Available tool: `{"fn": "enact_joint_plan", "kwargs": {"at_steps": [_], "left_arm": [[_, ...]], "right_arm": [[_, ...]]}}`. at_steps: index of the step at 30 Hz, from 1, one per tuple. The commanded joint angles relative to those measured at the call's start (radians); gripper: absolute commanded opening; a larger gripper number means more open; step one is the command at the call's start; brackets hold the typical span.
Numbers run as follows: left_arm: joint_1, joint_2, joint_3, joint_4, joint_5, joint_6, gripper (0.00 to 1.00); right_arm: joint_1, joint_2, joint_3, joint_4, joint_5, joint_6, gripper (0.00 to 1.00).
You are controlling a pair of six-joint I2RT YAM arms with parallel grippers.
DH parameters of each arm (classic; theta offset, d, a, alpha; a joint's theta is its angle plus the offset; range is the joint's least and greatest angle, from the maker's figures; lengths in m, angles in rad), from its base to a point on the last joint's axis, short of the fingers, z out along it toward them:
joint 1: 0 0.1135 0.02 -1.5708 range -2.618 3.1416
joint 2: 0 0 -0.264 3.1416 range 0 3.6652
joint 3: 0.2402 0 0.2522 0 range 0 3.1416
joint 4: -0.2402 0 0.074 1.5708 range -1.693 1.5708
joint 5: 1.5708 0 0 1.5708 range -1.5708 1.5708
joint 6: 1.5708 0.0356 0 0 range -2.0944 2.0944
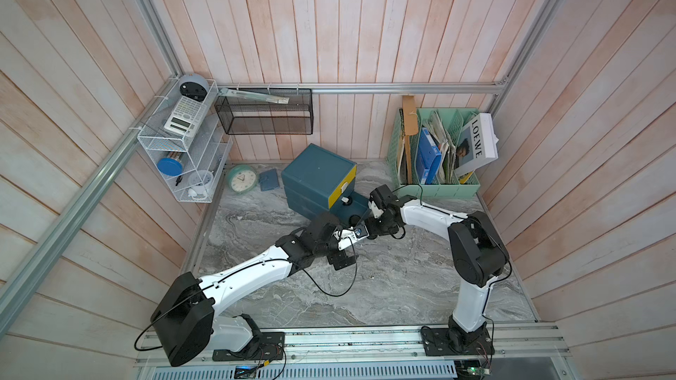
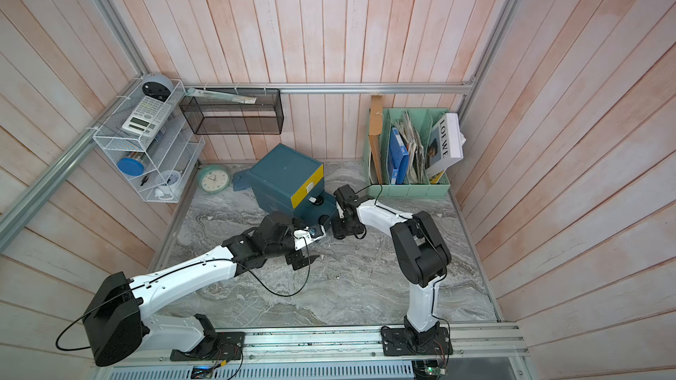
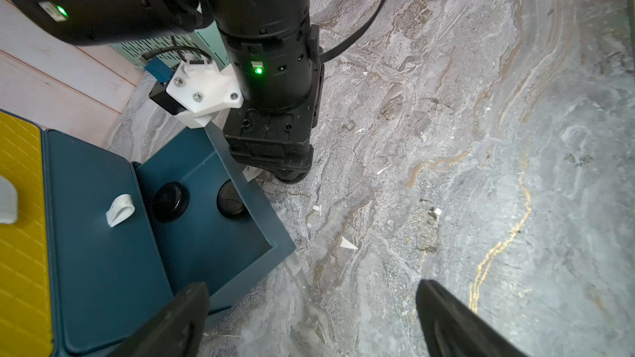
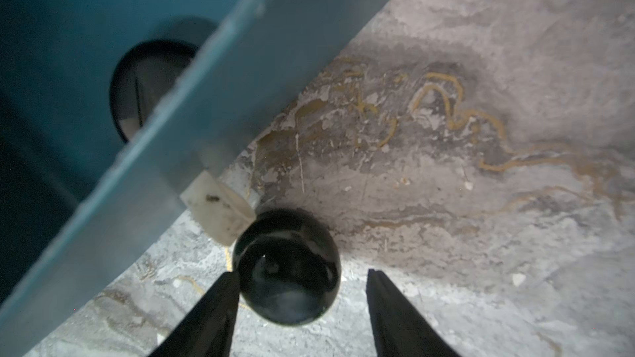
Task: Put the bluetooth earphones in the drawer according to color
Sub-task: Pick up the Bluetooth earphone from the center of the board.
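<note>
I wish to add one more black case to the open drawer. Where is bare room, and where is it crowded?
Bare: the drawer floor from the two black cases to the side wall near the left gripper; also the table between the arm bases. Crowded: the front handle, with a third case and the right gripper.

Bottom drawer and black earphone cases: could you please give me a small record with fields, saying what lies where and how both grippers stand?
open drawer: lowest teal drawer, pulled out
closed drawers: yellow drawer, middle drawer
inside open drawer: two black cases, apart
outside: third black case, apparently on the table by the drawer front, beside its white handle
right gripper: open, fingers either side of third black case, not clamped
left gripper: open, empty, above the table near the open drawer
</note>
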Motion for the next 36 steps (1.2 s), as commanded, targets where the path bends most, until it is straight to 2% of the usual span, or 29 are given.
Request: {"fn": "enact_joint_plan", "kwargs": {"at_steps": [1, 23, 31, 36], "left_arm": [[-0.004, 0.000, 0.015, -0.009, -0.006, 0.012, 1.00], [-0.004, 0.003, 0.015, -0.008, -0.014, 0.013, 1.00], [-0.004, -0.003, 0.013, -0.005, -0.011, 0.009, 1.00], [-0.006, -0.003, 0.014, -0.006, -0.014, 0.009, 1.00]], "right_arm": [[0.006, 0.030, 0.039, -0.012, 0.012, 0.000, 0.65], [0.012, 0.076, 0.051, -0.066, 0.050, -0.023, 0.62], [0.021, 0.073, 0.060, -0.098, 0.066, -0.040, 0.65], [0.025, 0.080, 0.060, -0.105, 0.070, -0.037, 0.60]]}}
